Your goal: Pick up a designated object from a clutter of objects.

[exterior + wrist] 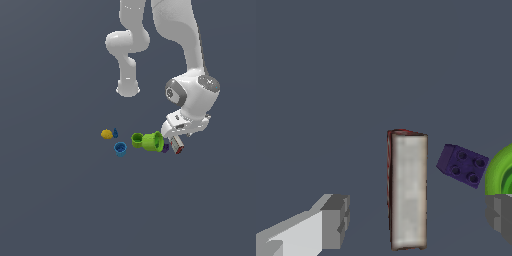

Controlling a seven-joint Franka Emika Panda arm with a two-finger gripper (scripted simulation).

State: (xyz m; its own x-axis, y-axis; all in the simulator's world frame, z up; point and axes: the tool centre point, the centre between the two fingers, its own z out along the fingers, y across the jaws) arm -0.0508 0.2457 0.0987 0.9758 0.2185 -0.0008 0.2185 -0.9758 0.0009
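Observation:
The designated object, a flat box [407, 190] with a grey-white face and red edges, lies on the floor. It shows small in the exterior view [178, 146], just under the hand. My gripper [418, 217] is open and low over it, one finger on each side with gaps to the box. In the exterior view the gripper [173, 142] is at the clutter's right end. The purple piece [462, 165] lies beside the box, between it and the lime green cup [501, 172].
In the exterior view, from the gripper toward the view's left: the purple piece [165, 148], the lime green cup [151, 141] on its side, a darker green cup [137, 139], a blue cup [120, 148], a blue cone [115, 132], a yellow lump [106, 134]. The arm's base [128, 89] stands behind.

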